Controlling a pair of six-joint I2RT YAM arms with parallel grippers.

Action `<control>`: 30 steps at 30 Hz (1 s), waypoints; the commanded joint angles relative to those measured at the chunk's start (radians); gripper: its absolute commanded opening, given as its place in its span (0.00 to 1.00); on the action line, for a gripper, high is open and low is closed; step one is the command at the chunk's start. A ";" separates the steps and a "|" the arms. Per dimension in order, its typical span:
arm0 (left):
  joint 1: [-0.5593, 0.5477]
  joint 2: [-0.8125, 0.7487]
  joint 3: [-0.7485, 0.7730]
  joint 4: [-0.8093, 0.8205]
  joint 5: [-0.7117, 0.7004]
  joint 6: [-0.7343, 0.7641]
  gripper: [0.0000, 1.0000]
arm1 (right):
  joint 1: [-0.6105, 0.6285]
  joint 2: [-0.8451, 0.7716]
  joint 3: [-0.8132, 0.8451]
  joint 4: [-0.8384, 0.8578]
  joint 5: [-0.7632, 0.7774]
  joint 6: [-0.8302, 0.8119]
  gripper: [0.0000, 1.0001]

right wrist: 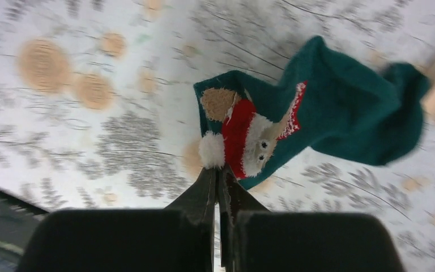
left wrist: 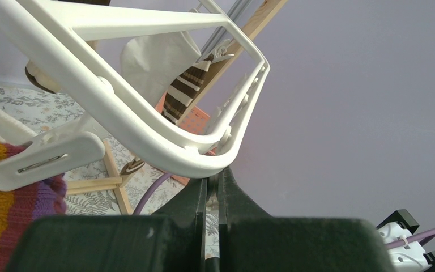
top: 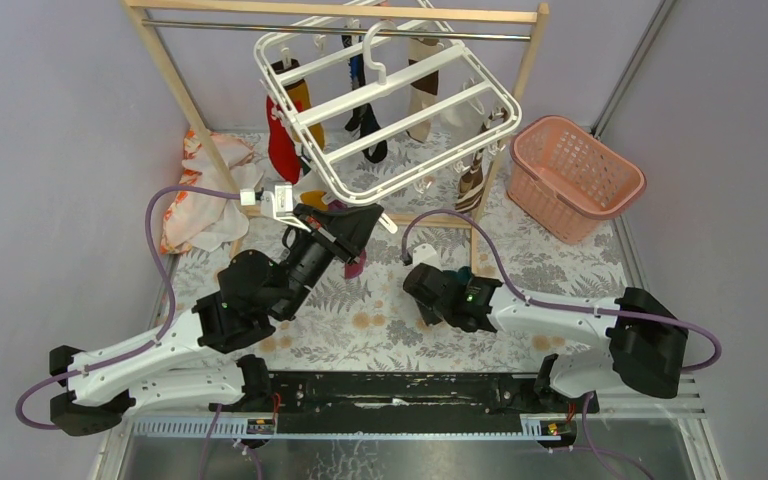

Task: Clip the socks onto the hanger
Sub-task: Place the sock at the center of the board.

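Observation:
The white hanger [top: 340, 192] hangs tilted from the rack's rod, with red [top: 282, 145], black [top: 368, 125] and brown-striped [top: 470, 180] socks clipped on. My left gripper [top: 368, 218] is shut at the hanger's near corner. In the left wrist view its tips [left wrist: 215, 177] meet the underside of the rim [left wrist: 119, 107]. A white clip [left wrist: 45, 158] holds an orange-and-purple knitted sock [left wrist: 5, 198] to the left. My right gripper [top: 428, 290] is shut on a teal sock [right wrist: 345, 113] with a red-and-white figure, holding it by the edge [right wrist: 220, 169] over the tablecloth.
A wooden rack [top: 170, 75] with a metal rod stands at the back. A pink lattice basket [top: 575, 175] sits at the back right. An orange-and-white patterned cloth [top: 195, 200] lies at the left. The magenta lower end of the knitted sock [top: 356, 266] hangs under my left gripper.

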 commanded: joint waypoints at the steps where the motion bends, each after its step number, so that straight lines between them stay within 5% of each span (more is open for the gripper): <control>1: -0.006 -0.008 -0.020 -0.075 0.003 0.010 0.00 | 0.006 -0.018 -0.012 0.226 -0.189 0.030 0.00; 5: -0.006 -0.008 -0.022 -0.071 0.006 0.006 0.00 | 0.006 0.066 -0.024 0.293 -0.292 0.064 0.00; 9: -0.006 -0.011 -0.023 -0.076 0.005 0.006 0.00 | 0.006 0.083 -0.075 0.401 -0.350 0.101 0.50; 11: -0.006 -0.007 -0.020 -0.080 0.005 0.008 0.00 | 0.006 0.069 -0.072 0.394 -0.321 0.101 0.60; 17: -0.006 0.023 0.002 -0.086 0.022 0.015 0.00 | 0.006 -0.082 -0.126 0.364 -0.231 0.172 0.64; 26: -0.006 0.039 -0.005 -0.064 0.038 0.011 0.00 | 0.007 -0.142 -0.144 0.477 -0.514 0.192 0.62; 30: -0.007 0.018 -0.007 -0.067 0.035 0.014 0.00 | 0.008 -0.153 -0.133 0.318 -0.346 0.205 0.60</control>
